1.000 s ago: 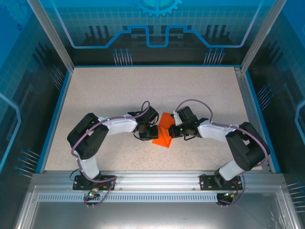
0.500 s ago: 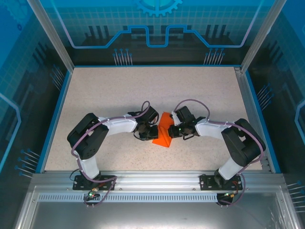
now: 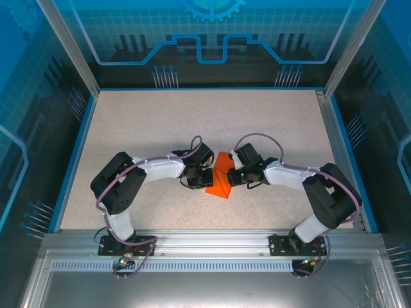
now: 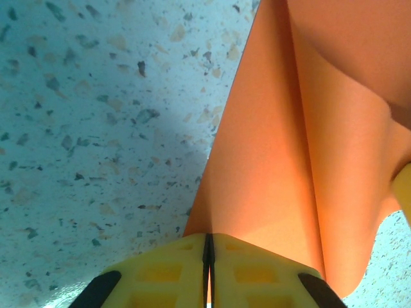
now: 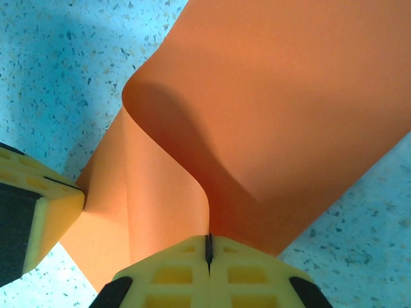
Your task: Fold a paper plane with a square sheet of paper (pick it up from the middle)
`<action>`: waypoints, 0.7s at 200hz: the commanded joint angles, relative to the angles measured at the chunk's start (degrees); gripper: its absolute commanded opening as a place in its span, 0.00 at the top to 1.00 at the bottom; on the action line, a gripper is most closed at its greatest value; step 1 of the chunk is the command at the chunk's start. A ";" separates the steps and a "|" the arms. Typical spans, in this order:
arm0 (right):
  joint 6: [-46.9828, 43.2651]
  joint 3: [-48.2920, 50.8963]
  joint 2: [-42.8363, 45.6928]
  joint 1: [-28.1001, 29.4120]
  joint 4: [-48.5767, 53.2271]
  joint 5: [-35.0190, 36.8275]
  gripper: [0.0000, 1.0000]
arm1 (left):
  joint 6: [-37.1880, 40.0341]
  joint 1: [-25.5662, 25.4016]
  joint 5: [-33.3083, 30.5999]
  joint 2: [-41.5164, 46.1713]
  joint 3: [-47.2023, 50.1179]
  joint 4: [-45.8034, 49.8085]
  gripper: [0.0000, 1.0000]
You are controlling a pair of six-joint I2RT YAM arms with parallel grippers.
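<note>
Paper (image 3: 218, 181): orange and creased, it is sitting around the middle of the tabletop (image 3: 141, 128), a little toward the near edge, between the two arms' tips. From above it is showing as a pointed shape, narrow at the far end and wider at the near end.
Left jaws: they are resting slightly apart on the paper's left edge. In the left wrist view the yellow fingers (image 4: 160, 269) are close together with only a thin slit between them, and the sheet is lying under their tips.
Right jaws: they are closing tight on the opposite edge. The right wrist view is showing the sheet coming out of the seam and bowing up into a soft curl.
Arms: the left arm (image 3: 154, 168) and right arm (image 3: 292, 176) are reaching inward and facing each other across the paper.
Tabletop: the speckled surface is showing beneath and beside the sheet. I cannot tell whether the paper's near edge is touching it.
</note>
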State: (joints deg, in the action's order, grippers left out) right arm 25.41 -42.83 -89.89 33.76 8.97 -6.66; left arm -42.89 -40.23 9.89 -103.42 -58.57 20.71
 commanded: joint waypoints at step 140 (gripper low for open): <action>-2.51 -3.45 -3.23 0.40 2.89 2.00 0.97 | 1.59 0.29 0.28 -1.17 -0.35 3.16 0.88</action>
State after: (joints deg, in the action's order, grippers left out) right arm 23.88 -44.91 -92.31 33.76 10.61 -5.32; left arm -42.89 -40.23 9.89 -103.44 -58.57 20.71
